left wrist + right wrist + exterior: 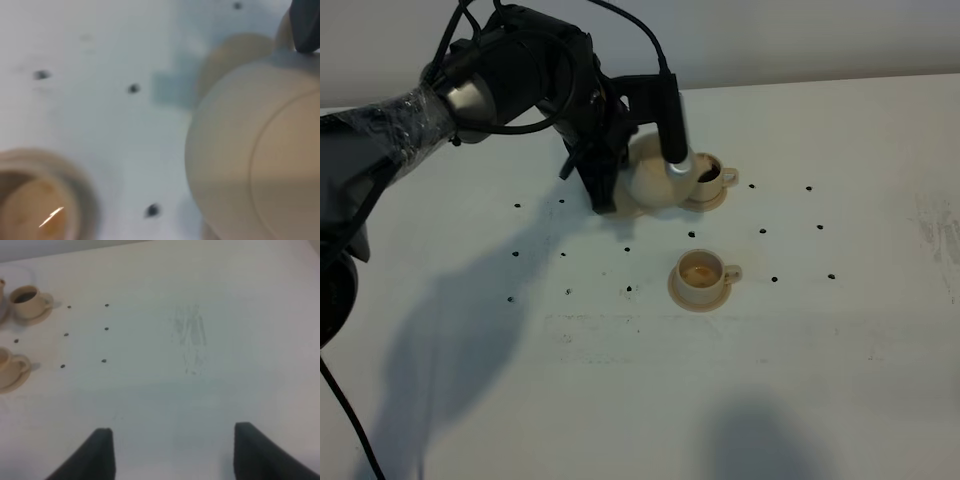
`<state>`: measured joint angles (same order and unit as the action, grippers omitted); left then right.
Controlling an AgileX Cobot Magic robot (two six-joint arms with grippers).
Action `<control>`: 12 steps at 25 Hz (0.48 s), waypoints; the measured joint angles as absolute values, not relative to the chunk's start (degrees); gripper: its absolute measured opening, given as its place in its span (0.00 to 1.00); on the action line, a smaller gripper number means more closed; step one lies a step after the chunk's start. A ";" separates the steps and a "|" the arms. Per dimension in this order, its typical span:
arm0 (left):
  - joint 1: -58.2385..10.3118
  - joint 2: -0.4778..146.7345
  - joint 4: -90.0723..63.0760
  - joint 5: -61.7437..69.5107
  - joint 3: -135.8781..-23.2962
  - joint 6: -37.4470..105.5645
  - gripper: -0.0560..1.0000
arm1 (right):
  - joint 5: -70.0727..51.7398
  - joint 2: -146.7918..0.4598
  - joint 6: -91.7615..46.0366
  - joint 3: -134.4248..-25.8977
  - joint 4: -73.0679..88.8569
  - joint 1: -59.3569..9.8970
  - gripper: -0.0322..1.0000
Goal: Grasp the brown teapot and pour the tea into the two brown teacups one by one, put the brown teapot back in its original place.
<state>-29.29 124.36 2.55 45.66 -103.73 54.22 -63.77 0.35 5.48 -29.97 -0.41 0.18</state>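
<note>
While left gripper (640,183) straddles teapot (655,185), grip unclear, far teacup (711,175) beside, near teacup (703,272) apart, right gripper (172,430) splayed.

The teapot (648,185) is smooth pale beige ceramic with a soft sheen, and the far cup (712,174) and near cup (702,270) match it. The table (820,380) is matt white, with a grey scuffed patch (932,225) near its right edge. Glossy clear plastic film (390,125) wraps the left arm beside a bare metal joint (470,95). The right gripper (172,440) has matt black fingers (97,455).
</note>
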 joint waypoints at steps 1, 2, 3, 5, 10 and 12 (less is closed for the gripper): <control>-29.61 124.30 0.91 46.23 -103.73 52.72 0.14 | -63.77 0.35 5.48 -29.97 -0.41 0.18 0.52; -29.74 124.22 -0.37 46.66 -103.73 51.31 0.14 | -63.77 0.35 5.48 -29.97 -0.41 0.18 0.52; -29.87 124.10 -1.19 47.20 -103.73 49.54 0.14 | -63.77 0.35 5.48 -29.97 -0.41 0.18 0.52; -29.87 123.97 -1.19 48.35 -103.73 45.80 0.14 | -63.77 0.35 5.48 -29.97 -0.41 0.18 0.52; -29.80 123.97 1.54 51.84 -103.73 38.31 0.14 | -63.77 0.35 5.48 -29.97 -0.41 0.18 0.52; -29.80 123.97 2.09 52.65 -103.73 36.56 0.14 | -63.77 0.35 5.48 -29.97 -0.41 0.18 0.52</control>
